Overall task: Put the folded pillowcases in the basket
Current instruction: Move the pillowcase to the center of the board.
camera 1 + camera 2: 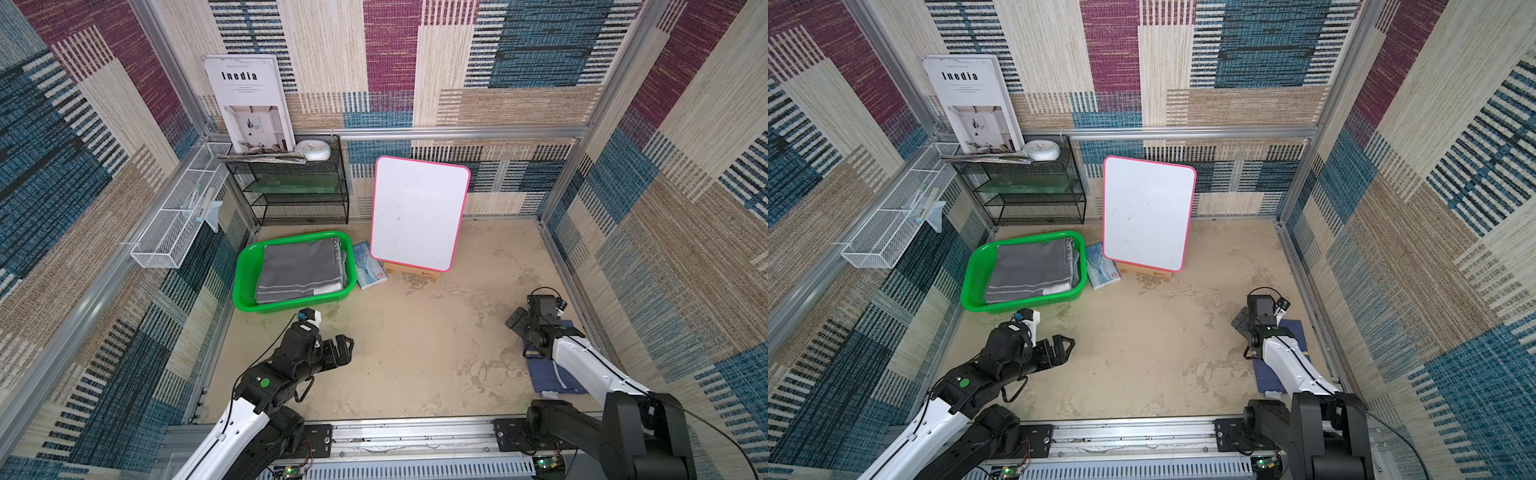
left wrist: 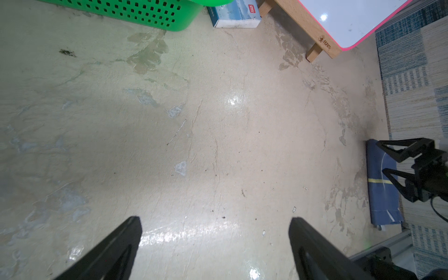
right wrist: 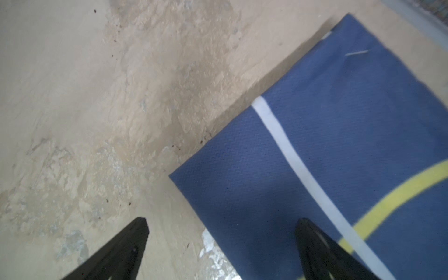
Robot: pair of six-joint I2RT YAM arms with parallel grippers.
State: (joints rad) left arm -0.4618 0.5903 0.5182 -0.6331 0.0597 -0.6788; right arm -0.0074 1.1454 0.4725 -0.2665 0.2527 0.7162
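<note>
Arms are white and black (green dots).

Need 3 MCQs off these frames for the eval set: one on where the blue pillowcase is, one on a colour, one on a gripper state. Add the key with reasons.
1. The blue folded pillowcase lies:
A) on the black mesh shelf
B) on the table by the right gripper
C) in the white wire rack

2. The folded cloth in the green basket is:
A) grey
B) red
C) yellow

3. The right gripper is:
A) shut on the pillowcase
B) shut, empty
C) open, holding nothing

Key:
1 B, the right wrist view shows it flat on the table just below that gripper.
2 A, both top views show grey cloth filling the basket.
3 C, its jaws stand wide apart and grip nothing.
</note>
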